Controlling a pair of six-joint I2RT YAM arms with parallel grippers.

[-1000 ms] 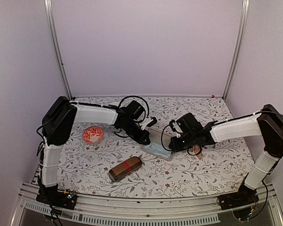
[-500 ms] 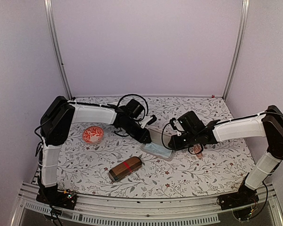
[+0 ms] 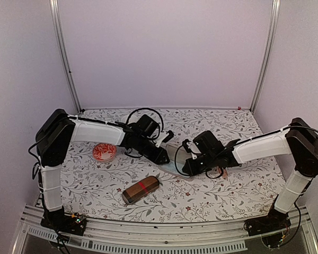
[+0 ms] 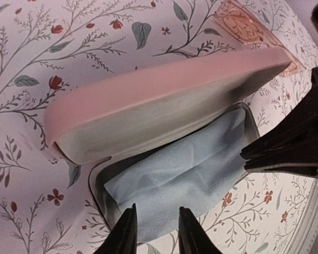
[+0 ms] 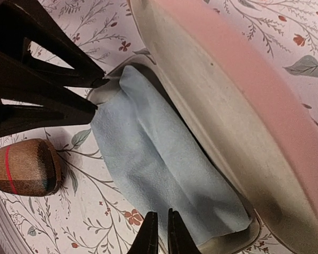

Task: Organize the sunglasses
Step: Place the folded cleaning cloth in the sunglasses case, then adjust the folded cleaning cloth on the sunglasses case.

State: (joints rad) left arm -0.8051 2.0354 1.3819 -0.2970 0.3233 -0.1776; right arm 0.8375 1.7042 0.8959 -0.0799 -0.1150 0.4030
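Observation:
The pink case [image 3: 174, 162] lies open mid-table, lid [image 4: 164, 90] up, with a blue cloth [image 4: 185, 174] in its tray. My left gripper [image 3: 162, 156] is open over the cloth's near end, fingers [image 4: 126, 233] apart and holding nothing. My right gripper [image 3: 185, 167] hangs at the case's other end, its fingers [image 5: 149, 237] almost together over the cloth [image 5: 164, 169] edge. The pale pinkish sunglasses [image 4: 249, 26] lie on the table to the right of the case, beside the right arm [image 3: 221, 170]. The black wire-frame pair is not in view.
A brown red-banded case [image 3: 141, 189] lies toward the front and shows in the right wrist view [image 5: 26, 166]. A red bowl [image 3: 104, 151] sits at the left. Black cables loop above the left wrist [image 3: 148, 112]. Walls close in the flowered table.
Both grippers have closed in on the open pink case. The right gripper moved left and down to its right end; the left arm rose slightly.

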